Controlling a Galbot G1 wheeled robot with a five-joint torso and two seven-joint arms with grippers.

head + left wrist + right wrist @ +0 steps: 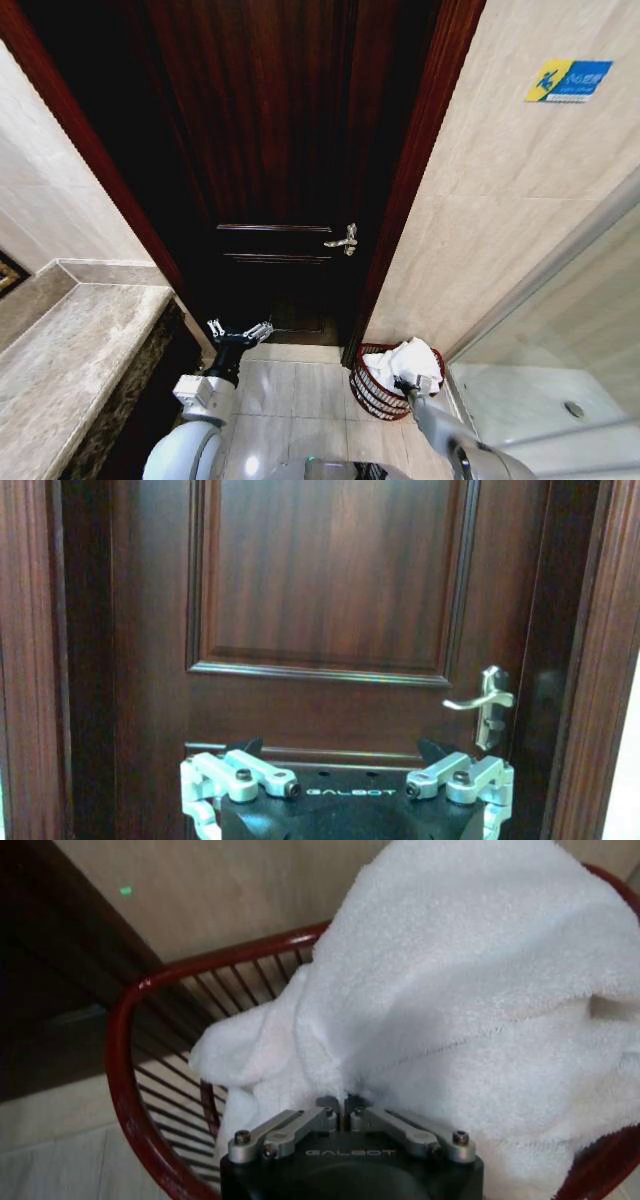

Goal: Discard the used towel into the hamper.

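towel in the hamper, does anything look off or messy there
Slightly. The towel is heaped above the hamper rim rather than down inside, and the right gripper is shut on a fold. Nothing is spilled on the floor.

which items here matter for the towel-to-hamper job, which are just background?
Part of the job:
- towel, white, bunched over the hamper
- hamper, on the floor by the wall
- right gripper, shut on towel

Background:
- left gripper, open, idle facing the door
- door
- door handle
- stone counter
- wall sign
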